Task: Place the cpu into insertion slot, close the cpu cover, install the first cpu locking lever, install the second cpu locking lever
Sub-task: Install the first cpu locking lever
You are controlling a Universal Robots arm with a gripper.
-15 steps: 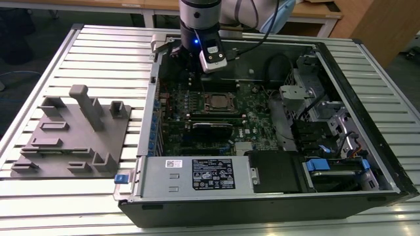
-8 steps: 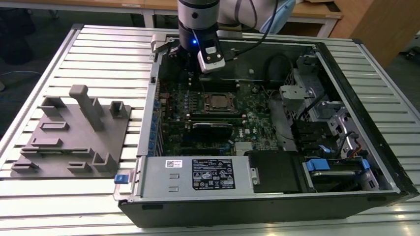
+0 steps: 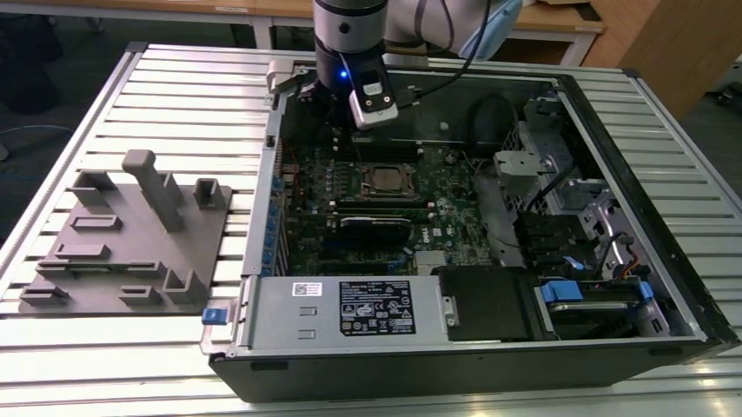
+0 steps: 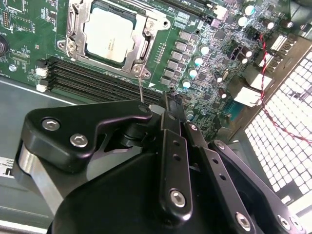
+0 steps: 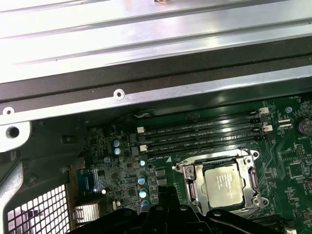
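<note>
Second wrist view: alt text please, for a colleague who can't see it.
The square cpu with a dull silver-grey top lies in the insertion slot, framed by the thin silvery metal cpu cover, on the green circuit board. The black gripper is in the foreground, and a thin silvery rod runs from the slot's corner towards it.

Open room is lying straight above the cpu [image 3: 387,181]. A black card [image 3: 374,228] is standing just beside the socket [image 3: 361,182], toward the power supply [image 3: 347,308], which is walling off that side. The drive cage [image 3: 545,169] and cables [image 3: 493,117] are crowding the exterior view's right. In the second wrist view a thin rod [image 4: 140,87] is running from the socket's corner to the gripper [image 4: 165,105], with low memory slots [image 4: 92,78] lying between. Outside the case [image 3: 274,148], a posted fixture [image 3: 128,252] is taking up the tabletop [image 3: 186,95].
</note>
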